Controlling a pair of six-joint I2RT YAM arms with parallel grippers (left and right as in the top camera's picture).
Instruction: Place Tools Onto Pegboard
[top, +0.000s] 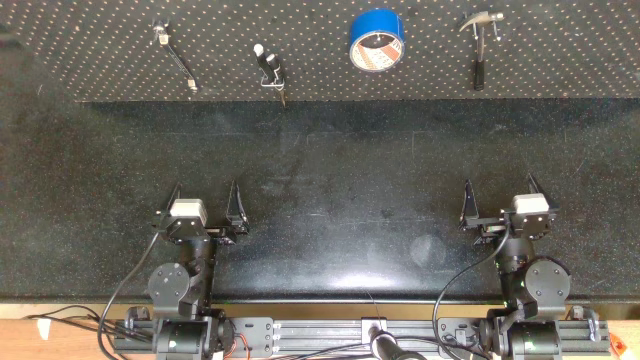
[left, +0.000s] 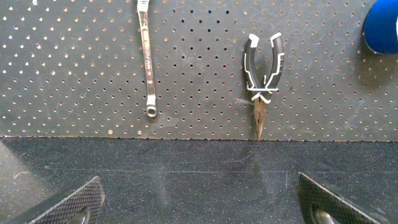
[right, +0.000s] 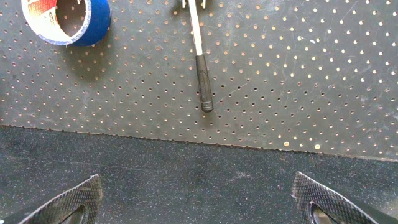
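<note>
**Four tools hang on the board, both grippers empty**

We see four tools hanging on the black perforated pegboard (top: 90, 50) at the far edge of the dark worktop (top: 330, 170). From left to right they are a slim silver metal wrench (left: 147, 56), needle-nose pliers with black-and-white handles (left: 262, 74), a blue roll of tape (top: 377, 41) and a steel claw hammer with a black grip (right: 200, 56). The left gripper (top: 205, 190) and the right gripper (top: 498, 185) are spread wide over the worktop, holding nothing, well apart from the board.
</note>
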